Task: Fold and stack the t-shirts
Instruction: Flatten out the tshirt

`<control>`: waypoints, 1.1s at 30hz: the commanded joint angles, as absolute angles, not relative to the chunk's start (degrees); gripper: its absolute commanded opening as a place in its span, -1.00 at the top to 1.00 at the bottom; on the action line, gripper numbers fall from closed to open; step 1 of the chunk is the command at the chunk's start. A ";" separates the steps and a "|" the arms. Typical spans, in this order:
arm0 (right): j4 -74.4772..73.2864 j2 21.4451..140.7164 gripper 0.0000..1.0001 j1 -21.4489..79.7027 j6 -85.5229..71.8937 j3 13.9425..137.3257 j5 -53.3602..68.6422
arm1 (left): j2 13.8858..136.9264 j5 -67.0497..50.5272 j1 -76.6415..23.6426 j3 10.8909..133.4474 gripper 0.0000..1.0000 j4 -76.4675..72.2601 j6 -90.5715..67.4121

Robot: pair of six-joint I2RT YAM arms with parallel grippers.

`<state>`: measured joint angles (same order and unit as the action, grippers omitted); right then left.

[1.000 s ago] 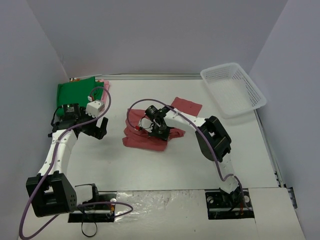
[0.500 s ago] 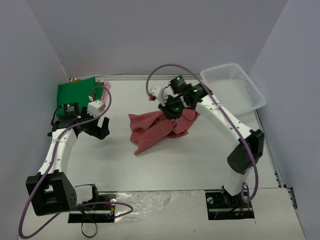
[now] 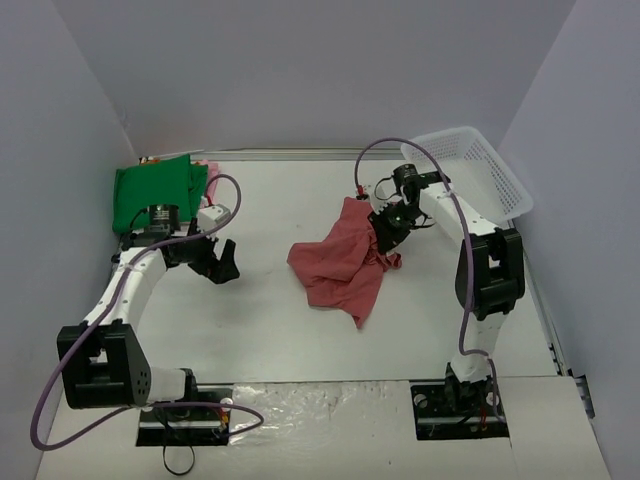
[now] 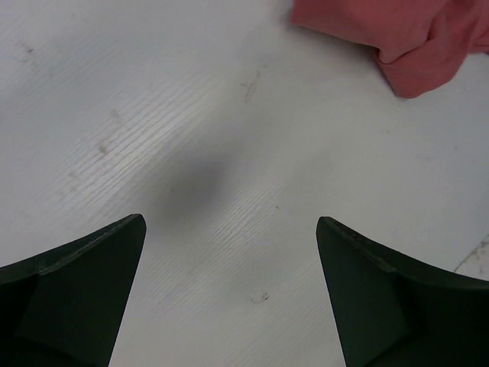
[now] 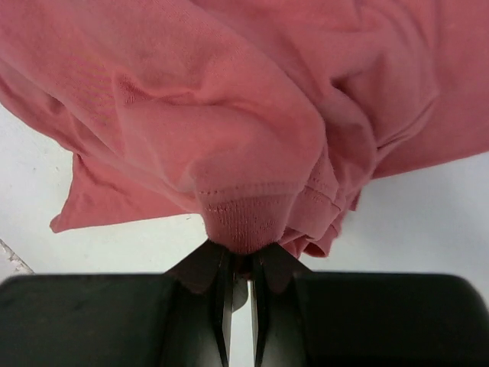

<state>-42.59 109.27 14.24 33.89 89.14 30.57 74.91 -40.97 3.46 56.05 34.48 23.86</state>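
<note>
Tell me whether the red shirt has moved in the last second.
Yes. The dusty-red t-shirt, pinched in the right gripper, has been dragged rightward across the top view, closer to the fixed white basket.

In the right wrist view the red shirt [image 5: 252,115] is cut off by the top and both side edges. The tips of the right claw [image 5: 238,260] are buried under the bunched hem pinched between them. In the left wrist view only a corner of that shirt is seen, ahead and to the right of the left claw [image 4: 231,222], whose fingers are cut off by the bottom edge. From above, the pink shirt [image 3: 211,168] is almost wholly covered by the green shirt [image 3: 155,190] behind the left claw, so its shape cannot be told.
</note>
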 commanded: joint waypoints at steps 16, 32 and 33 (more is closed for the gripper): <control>-40.78 111.35 1.00 10.37 31.38 87.27 27.69 | 85.42 -32.35 -35.32 53.08 -0.89 17.41 23.73; -40.78 112.15 1.00 8.17 31.03 87.01 26.20 | 94.29 -9.76 -45.34 58.44 -0.89 8.70 21.53; -40.69 112.32 1.00 8.17 30.94 86.92 26.02 | 95.18 -9.76 -45.79 59.14 -0.89 9.14 21.53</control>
